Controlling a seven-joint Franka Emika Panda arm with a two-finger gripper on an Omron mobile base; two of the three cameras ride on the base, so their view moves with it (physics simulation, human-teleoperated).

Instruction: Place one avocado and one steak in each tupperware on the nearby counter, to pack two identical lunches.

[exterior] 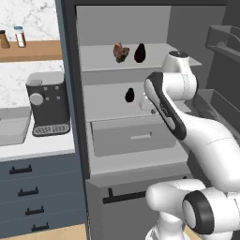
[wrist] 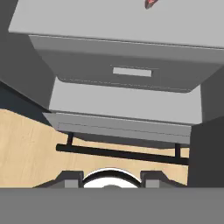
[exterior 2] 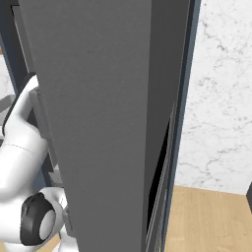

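In the left base view an open fridge holds a reddish steak [exterior: 121, 52] and a near-black avocado [exterior: 139, 53] side by side on the upper shelf. A second avocado [exterior: 130, 95] lies on the middle shelf, just left of my hand, which the arm's white link mostly hides. The hand view looks down on the fridge's grey drawer [wrist: 131, 72], with a red bit of steak [wrist: 151, 3] on the shelf above it. My gripper [wrist: 111, 180] is open, nothing between its fingertips. A light grey tupperware [exterior: 11, 130] sits on the white counter [exterior: 42, 147], left of the coffee machine.
A dark coffee machine [exterior: 47, 103] stands on the counter beside the fridge wall. A wooden shelf [exterior: 33, 50] with jars hangs above it. The open grey fridge door [exterior 2: 108, 123] blocks most of the right base view. A black bar handle [wrist: 122, 153] crosses below the drawer.
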